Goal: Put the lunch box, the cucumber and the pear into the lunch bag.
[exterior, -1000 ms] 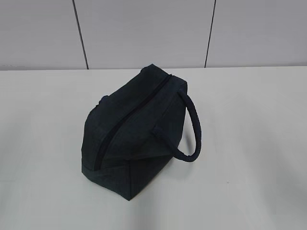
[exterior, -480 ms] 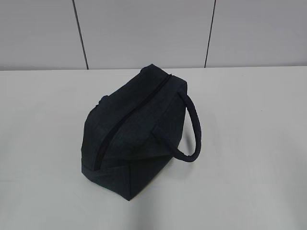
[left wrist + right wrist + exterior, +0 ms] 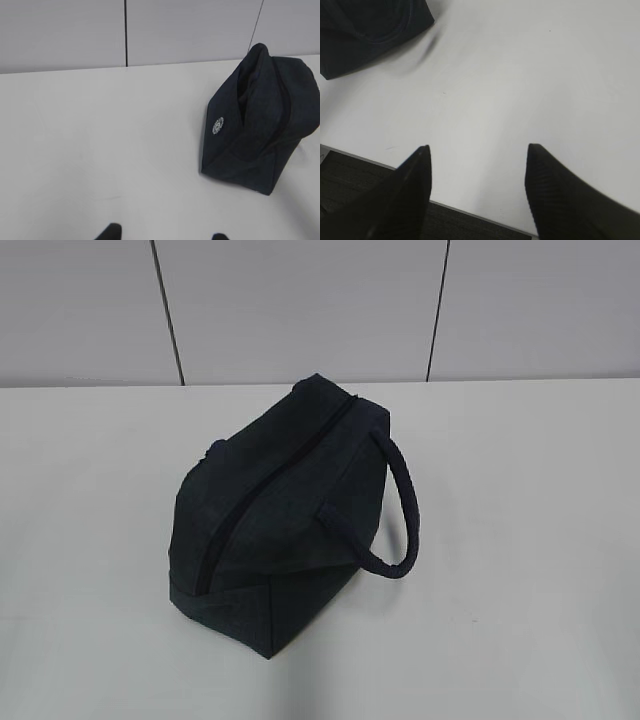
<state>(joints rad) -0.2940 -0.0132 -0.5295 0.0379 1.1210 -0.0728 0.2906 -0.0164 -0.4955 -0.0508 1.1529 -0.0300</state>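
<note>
right end effector at bottom of frame, jaws spread wide, holding nothing, over the tabletop edge. left end effector only tips showing at bottom, parted, empty. lunch bag mid-frame, zipper looks closed, handle drooping right. lunch box, cucumber, pear not in view. likely all packed; otherwise pin the bag with one arm before unzipping.

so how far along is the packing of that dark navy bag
The dark navy fabric lunch bag stands alone on the white table, zipper apparently closed. No lunch box, cucumber or pear shows in any view, so whether they are packed cannot be told. Nothing is in hand: the left gripper and right gripper are open, empty, apart from the bag.
</note>
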